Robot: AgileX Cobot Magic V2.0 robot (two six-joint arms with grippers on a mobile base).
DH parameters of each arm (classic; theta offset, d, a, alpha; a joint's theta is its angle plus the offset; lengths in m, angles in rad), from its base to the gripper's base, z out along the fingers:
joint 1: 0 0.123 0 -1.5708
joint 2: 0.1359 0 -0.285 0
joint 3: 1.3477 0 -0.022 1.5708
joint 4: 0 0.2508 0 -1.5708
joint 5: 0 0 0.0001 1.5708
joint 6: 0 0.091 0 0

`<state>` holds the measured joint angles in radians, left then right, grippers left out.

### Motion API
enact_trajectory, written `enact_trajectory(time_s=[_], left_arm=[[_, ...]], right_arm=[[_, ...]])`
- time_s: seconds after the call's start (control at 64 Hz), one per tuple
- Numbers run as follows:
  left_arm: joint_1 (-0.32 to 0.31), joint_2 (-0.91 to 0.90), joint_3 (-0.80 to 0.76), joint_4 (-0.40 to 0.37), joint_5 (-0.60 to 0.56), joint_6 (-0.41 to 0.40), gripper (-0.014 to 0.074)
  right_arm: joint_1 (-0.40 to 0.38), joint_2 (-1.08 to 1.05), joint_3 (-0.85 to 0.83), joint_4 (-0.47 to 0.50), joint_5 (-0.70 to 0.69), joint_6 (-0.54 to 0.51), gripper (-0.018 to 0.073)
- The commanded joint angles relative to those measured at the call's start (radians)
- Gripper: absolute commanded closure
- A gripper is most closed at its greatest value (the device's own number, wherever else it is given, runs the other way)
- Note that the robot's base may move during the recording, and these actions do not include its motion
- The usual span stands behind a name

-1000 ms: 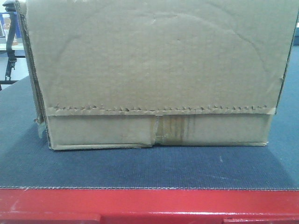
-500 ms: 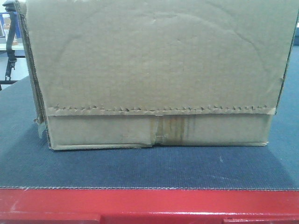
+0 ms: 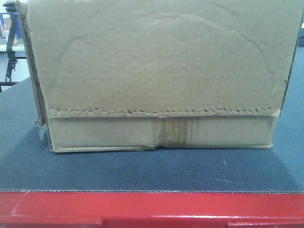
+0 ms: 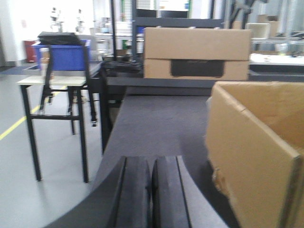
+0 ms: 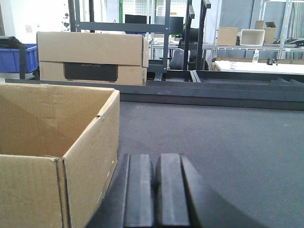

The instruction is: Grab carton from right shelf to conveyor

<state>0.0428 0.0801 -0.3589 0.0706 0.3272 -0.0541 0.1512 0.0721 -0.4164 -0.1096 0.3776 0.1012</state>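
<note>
The left gripper (image 4: 151,190) is clenched, its two black fingers pressed together with nothing between them; the carton (image 4: 256,152) stands just to its right, apart from the fingers, its open top and torn corner facing the camera. The right gripper (image 5: 155,194) is likewise clenched on nothing, and the same carton (image 5: 57,152) sits just to its left, open-topped, not touching the fingers. So the carton lies between the two arms, gripped by neither.

From the front view the carton (image 3: 156,76) rests flat on the conveyor (image 3: 142,171), on the dark grey belt, set back from the red frame edge (image 3: 152,206). Its jagged flap edge runs across the lower front, with a tape stain at the middle.

Farther along the belt stands a second cardboard box (image 5: 90,58) with a dark printed panel; the lettering on it seems to read 'ECOFLOW'. A blue bin (image 4: 64,56) sits on a side table (image 4: 52,81) at left.
</note>
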Motion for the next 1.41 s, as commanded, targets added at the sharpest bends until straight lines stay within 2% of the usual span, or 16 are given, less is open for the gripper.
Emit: enact_trajectory(time_s=[0.0, 0.234, 0.281, 0.328, 1.391], left_arm=[[0.025, -0.034, 0.084, -0.021, -0.089, 0.027, 0.0582], [0.028, -0.08, 0.355, -0.022, -0.365, 0.027, 0.0582], [0.031, -0.08, 0.359, -0.027, -0.406, 0.027, 0.0582], [0.033, -0.08, 0.359, -0.027, -0.343, 0.027, 0.0582], [0.033, -0.08, 0.359, -0.027, -0.352, 0.027, 0.0582]], right_arm=[[0.001, -0.004, 0.0, -0.009, -0.019, -0.004, 0.0634], [0.001, -0.004, 0.0, -0.009, -0.019, -0.004, 0.0634], [0.001, -0.004, 0.0, -0.009, -0.019, -0.004, 0.0634], [0.001, -0.004, 0.0, -0.009, -0.019, -0.004, 0.0634], [0.001, -0.005, 0.0, -0.009, -0.022, -0.004, 0.0634]])
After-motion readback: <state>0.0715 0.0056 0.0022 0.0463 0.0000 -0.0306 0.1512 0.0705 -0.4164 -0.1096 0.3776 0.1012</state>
